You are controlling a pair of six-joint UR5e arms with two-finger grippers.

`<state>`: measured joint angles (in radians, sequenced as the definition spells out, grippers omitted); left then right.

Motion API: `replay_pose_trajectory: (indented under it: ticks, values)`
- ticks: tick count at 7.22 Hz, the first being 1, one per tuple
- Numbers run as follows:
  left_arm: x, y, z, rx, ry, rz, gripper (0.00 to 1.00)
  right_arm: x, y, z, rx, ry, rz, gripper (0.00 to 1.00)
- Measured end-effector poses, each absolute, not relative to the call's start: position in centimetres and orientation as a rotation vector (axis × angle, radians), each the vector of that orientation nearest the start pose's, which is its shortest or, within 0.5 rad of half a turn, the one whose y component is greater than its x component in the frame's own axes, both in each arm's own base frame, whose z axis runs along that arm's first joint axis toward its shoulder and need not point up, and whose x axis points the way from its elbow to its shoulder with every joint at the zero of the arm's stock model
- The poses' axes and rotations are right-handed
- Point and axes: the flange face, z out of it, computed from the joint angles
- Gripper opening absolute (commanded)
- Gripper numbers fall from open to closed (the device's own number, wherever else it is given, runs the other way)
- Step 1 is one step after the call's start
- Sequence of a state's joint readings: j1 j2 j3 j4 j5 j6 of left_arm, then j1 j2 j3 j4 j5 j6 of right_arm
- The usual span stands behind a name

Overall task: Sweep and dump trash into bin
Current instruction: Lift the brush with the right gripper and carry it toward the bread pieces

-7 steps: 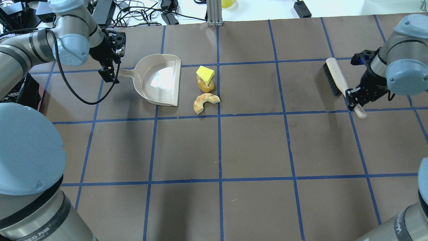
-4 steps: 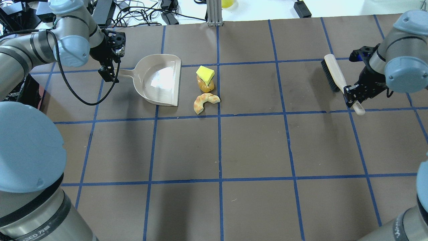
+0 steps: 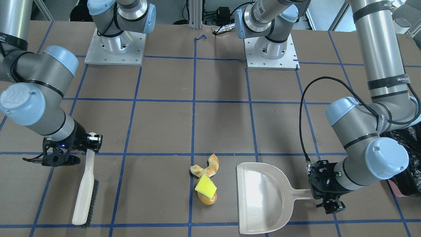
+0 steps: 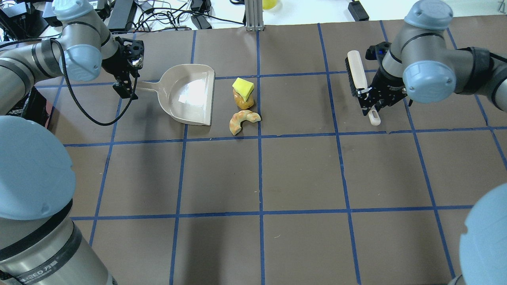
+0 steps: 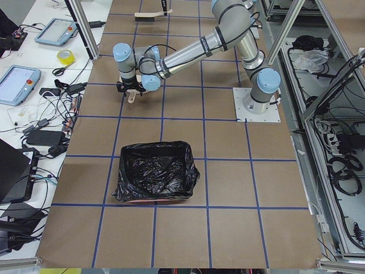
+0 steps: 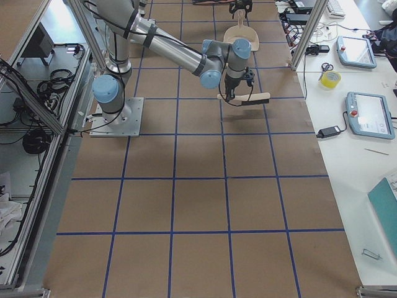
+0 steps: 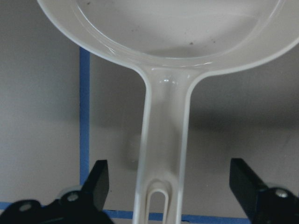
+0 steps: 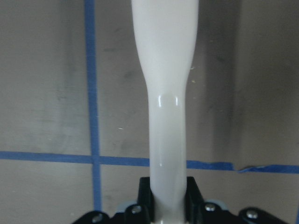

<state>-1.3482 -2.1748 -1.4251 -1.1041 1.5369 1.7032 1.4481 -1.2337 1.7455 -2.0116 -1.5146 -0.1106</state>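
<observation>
The trash lies mid-table: a tan croissant (image 4: 242, 119), a golden potato lump (image 4: 243, 102) and a yellow sponge (image 4: 243, 88) leaning on the lump. The beige dustpan (image 4: 190, 95) sits just left of them, its mouth facing them. My left gripper (image 4: 130, 79) is open and straddles the dustpan handle (image 7: 161, 154) without touching it. My right gripper (image 4: 367, 102) is shut on the handle of a cream brush (image 4: 356, 75) with black bristles, to the right of the trash. The bin (image 5: 154, 180), lined with a black bag, stands off to my left.
The brown table has a grid of blue tape (image 4: 259, 136). Cables and power bricks (image 4: 174, 16) lie beyond the far edge, with a metal post (image 4: 253, 16) there. The bin's black bag (image 3: 406, 154) shows at the front view's right edge, beside my left arm.
My right arm has carried the brush to the left, closer to the trash, and turned it more upright in the overhead view. My left gripper, the dustpan and the trash have barely moved.
</observation>
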Motion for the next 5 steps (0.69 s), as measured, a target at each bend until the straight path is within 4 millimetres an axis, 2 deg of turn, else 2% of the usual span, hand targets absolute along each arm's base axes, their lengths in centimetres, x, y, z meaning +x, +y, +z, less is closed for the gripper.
replay_pose_trajectory:
  ticks: [2, 4, 5]
  values:
    - [2.0, -70.5, 23.6, 2.123, 2.338, -0.047, 0.34, 14.4, -57.5, 26.7, 0.198, 3.034, 0.121, 0.0]
    - [1.9, -70.5, 23.6, 2.117, 2.337, -0.051, 0.17, 21.1, -55.6, 26.7, 0.332, 3.021, 0.142, 0.0]
    - [1.8, -70.5, 23.7, 2.116, 2.334, -0.051, 0.12, 23.8, -54.5, 26.6, 0.393, 3.019, 0.151, 0.0]
